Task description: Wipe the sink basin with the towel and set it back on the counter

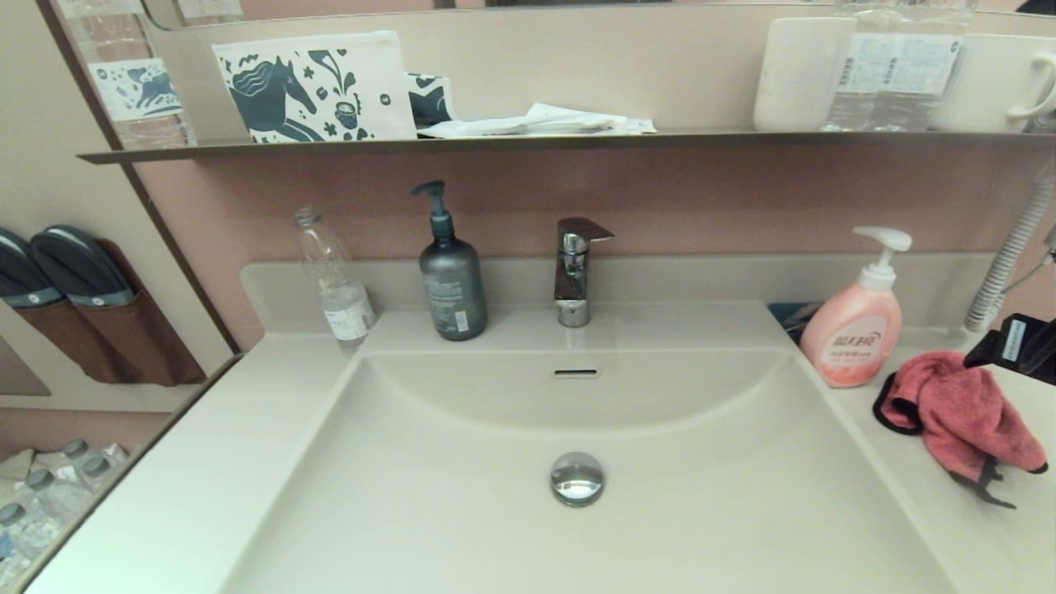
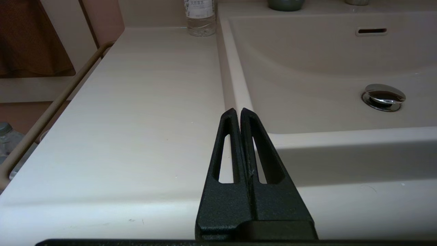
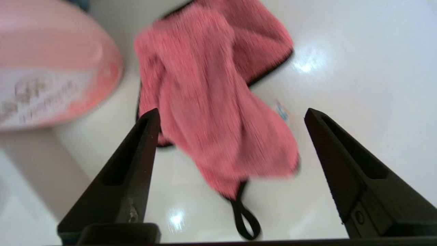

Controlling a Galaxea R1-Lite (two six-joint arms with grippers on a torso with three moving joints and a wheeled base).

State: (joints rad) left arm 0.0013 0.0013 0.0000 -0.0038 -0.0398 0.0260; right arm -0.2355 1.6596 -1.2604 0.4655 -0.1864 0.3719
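The towel (image 1: 957, 412) lies bunched on the worktop (image 1: 973, 528) to the right of the basin (image 1: 577, 528), just beside the pink soap bottle (image 1: 851, 334), its black hanging loop trailing toward the front edge. Nobody has hold of it: in the right wrist view the right pincer (image 3: 232, 116) hangs above the cloth with its fingers spread wide, the towel showing in the gap between them and not touching either one. From the head camera only a dark corner of that arm peeks in at the right edge, close over the towel. Whether this is the approach before the pick-up or the release after the put-back, I can't say for sure; the basin looks dry and plain, the drain plug (image 1: 577, 478) gleaming, and gives no sign either way. My read is that the towel sits where the task wants it in the end, yet an open pincer poised right over it would suit a grasp about to come just as well, in which case the wipe and the return are all ahead. The left pincer (image 2: 238, 112) is parked low over the left side of the worktop near the basin's front corner, its fingers pressed together on nothing.
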